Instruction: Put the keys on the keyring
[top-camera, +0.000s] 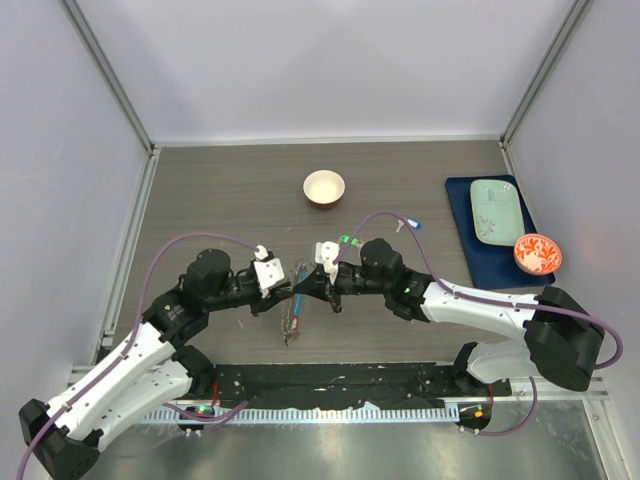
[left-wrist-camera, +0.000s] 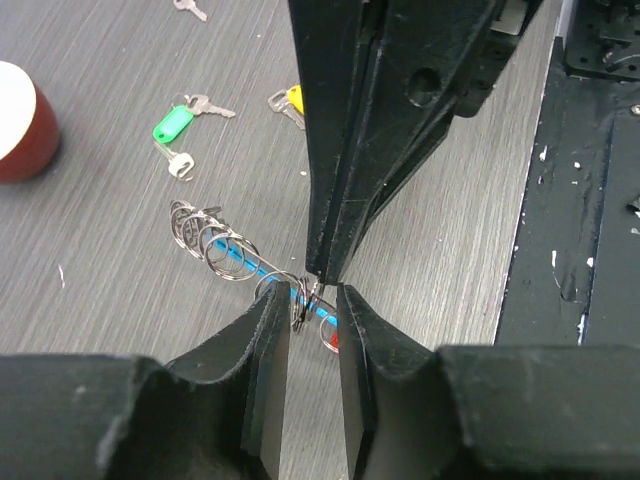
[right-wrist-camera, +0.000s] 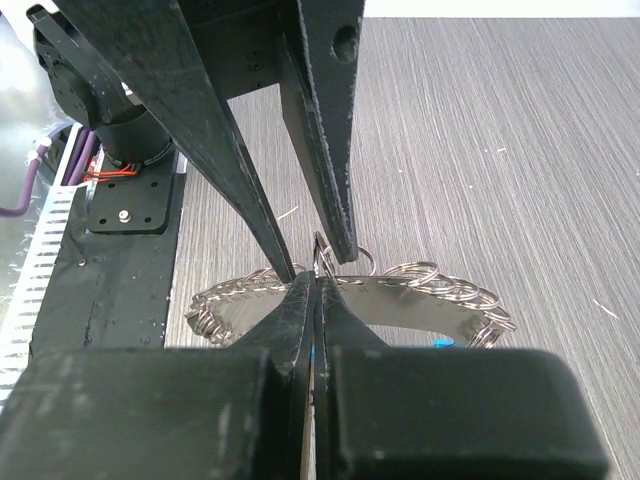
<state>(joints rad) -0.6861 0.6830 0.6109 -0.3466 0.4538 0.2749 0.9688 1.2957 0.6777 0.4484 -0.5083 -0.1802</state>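
The keyring (top-camera: 296, 318) hangs above the table between the arms, a loop of silvery wire with several split rings (left-wrist-camera: 222, 245) and a blue tag. My right gripper (right-wrist-camera: 318, 283) is shut on the keyring's band (right-wrist-camera: 420, 300) and reaches in from the right (top-camera: 305, 288). My left gripper (left-wrist-camera: 313, 300) stands open right opposite it, its fingers (right-wrist-camera: 262, 225) either side of a small ring at the right gripper's tips (left-wrist-camera: 322, 272). A scrap of red (left-wrist-camera: 333, 340) shows under the jaws. Loose keys lie further out: a green-tagged one (left-wrist-camera: 172, 125), a yellow-tagged one (left-wrist-camera: 292, 97) and a plain one (left-wrist-camera: 190, 8).
A small white bowl (top-camera: 324, 187) sits at the back centre, reddish outside (left-wrist-camera: 20, 120). At the right, a blue mat (top-camera: 465, 235) carries a pale green plate (top-camera: 495, 212) and a red patterned bowl (top-camera: 537, 253). The black base rail (left-wrist-camera: 590, 230) runs along the near edge.
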